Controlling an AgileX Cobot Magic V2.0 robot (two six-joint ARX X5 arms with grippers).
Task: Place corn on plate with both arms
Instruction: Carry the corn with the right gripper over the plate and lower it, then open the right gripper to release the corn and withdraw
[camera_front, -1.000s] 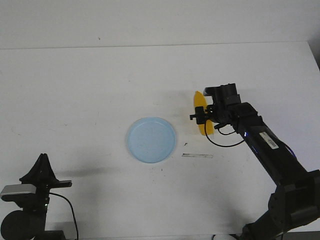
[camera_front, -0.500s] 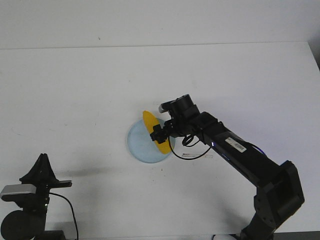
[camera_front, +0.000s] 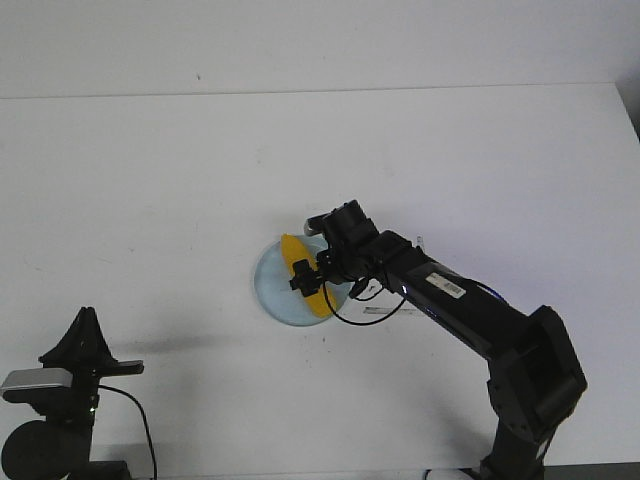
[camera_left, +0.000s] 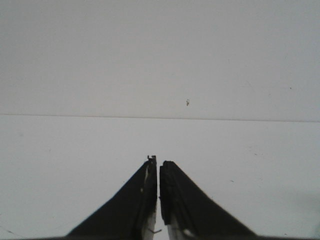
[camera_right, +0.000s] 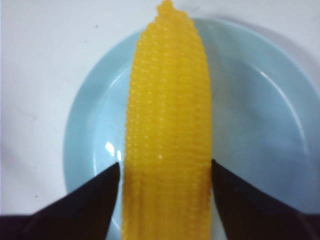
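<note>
Jaws round corn (camera_right: 167, 130) over plate (camera_right: 250, 115)

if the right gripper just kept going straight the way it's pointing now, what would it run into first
Probably the plate. The right gripper is shut on the corn and aims down at it, so the corn would likely touch the plate before the fingers do; the remaining gap is unclear.

Over the plate (camera_front: 270, 285) the right arm (camera_front: 440, 295) and its held corn (camera_front: 303, 278) block the way, with open bench (camera_front: 150, 180) all around.
</note>
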